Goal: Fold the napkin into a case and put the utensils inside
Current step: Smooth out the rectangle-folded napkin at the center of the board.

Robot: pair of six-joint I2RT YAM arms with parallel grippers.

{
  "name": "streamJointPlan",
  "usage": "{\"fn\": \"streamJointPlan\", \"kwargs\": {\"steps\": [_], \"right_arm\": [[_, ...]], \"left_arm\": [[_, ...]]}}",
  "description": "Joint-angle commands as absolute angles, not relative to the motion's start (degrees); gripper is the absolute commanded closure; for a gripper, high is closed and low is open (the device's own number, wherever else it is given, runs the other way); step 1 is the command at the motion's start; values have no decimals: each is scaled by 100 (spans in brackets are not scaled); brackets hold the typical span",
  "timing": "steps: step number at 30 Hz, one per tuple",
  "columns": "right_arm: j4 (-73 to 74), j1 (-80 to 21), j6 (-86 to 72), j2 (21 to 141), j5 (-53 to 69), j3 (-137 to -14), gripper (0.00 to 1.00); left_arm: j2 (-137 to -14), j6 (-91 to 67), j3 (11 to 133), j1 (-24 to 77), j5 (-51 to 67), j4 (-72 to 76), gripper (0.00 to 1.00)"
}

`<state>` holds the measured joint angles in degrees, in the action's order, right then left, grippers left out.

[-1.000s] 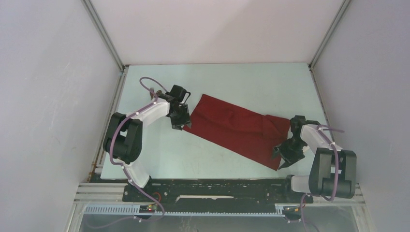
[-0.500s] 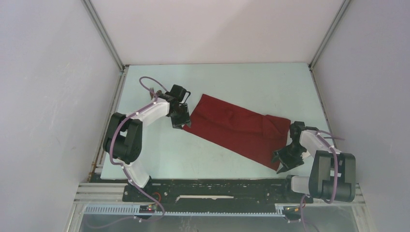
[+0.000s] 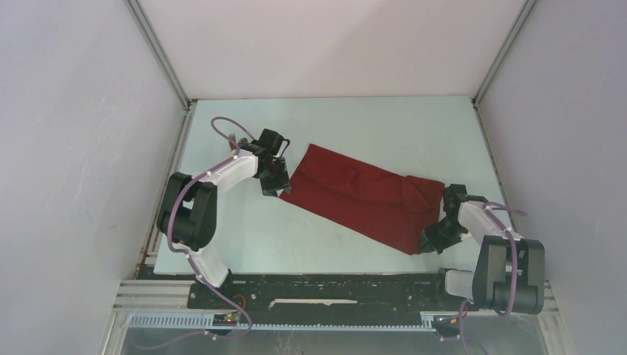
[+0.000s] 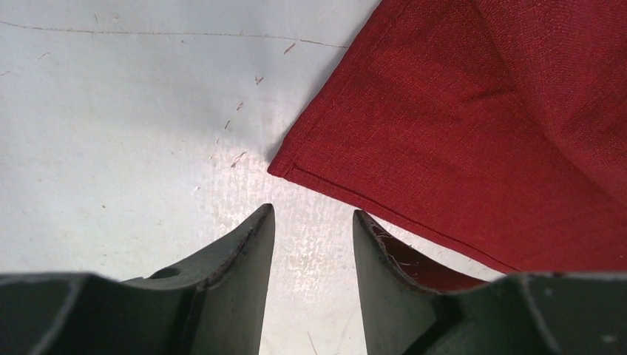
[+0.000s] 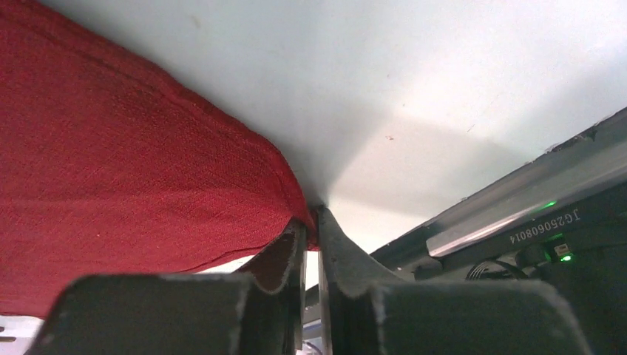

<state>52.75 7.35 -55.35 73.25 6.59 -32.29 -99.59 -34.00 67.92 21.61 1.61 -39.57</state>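
- The napkin (image 3: pixel 362 200), a dark red cloth, lies flat on the pale table (image 3: pixel 333 126). It forms a long band running diagonally from the far left toward the near right.
- A crease crosses the band close to its right end, where the fabric lies doubled.
- The left gripper (image 3: pixel 275 188) sits low at the napkin's left end. In the left wrist view its jaws stand apart, with bare table between them.
- In that view the napkin's hemmed corner (image 4: pixel 285 166) lies just ahead of the fingertips. The hem runs on beneath the right-hand finger (image 4: pixel 384 259), and red fabric shows behind it.
- The right gripper (image 3: pixel 429 244) is at the napkin's near right corner, close to the table's front edge.
- In the right wrist view its jaws are drawn nearly together and clamped on that corner (image 5: pixel 296 214). The cloth rises from the table into the pinch.
- A metal rail (image 5: pixel 517 214) with small green lights runs behind the right gripper in that view.
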Motion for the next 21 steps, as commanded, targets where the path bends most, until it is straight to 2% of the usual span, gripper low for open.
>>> {"fn": "streamJointPlan", "kwargs": {"steps": [1,4,8,15,21], "right_arm": [[4985,726,-5661,7054,296,-3111,91],[5031,634,-5682,6863,274,-3112,100],[5116,495,-5755,6672,209,-3111,100],[5168,384,-5790,6553,160,-3112,100],[5168,365,-5711,6531,143,-3106,100]], "left_arm": [[-9708,-3393,6741,2136,19,-3834,48],[-9774,-3567,6771,2136,-303,-3894,43],[-9945,-4169,6878,2185,-857,-4255,42],[-10534,-4876,7285,2376,-1050,-4779,37],[-11057,-5273,7907,2544,-1302,-5395,38]]}}
